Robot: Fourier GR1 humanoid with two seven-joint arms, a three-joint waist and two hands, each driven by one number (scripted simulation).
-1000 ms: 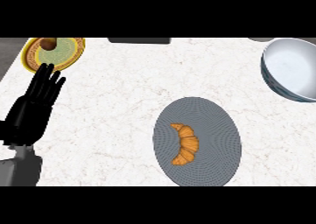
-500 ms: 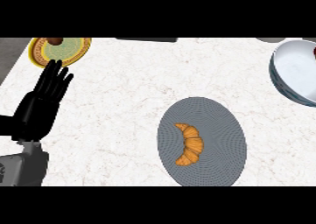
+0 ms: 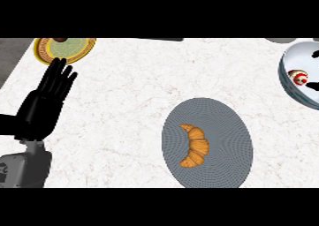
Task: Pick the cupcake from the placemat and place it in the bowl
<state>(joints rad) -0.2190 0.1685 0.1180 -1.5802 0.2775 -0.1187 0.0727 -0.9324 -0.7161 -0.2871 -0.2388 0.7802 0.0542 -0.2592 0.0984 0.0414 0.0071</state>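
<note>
— Where's the cupcake?
— In the bowl, far right. A croissant lies on the placemat.
— The left hand?
— Flat open, holding nothing.

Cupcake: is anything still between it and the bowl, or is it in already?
Nothing visible stands between them: the cupcake already sits inside the bowl at the right edge. The croissant on the placemat lies well clear. The left hand rests open at the left.
</note>
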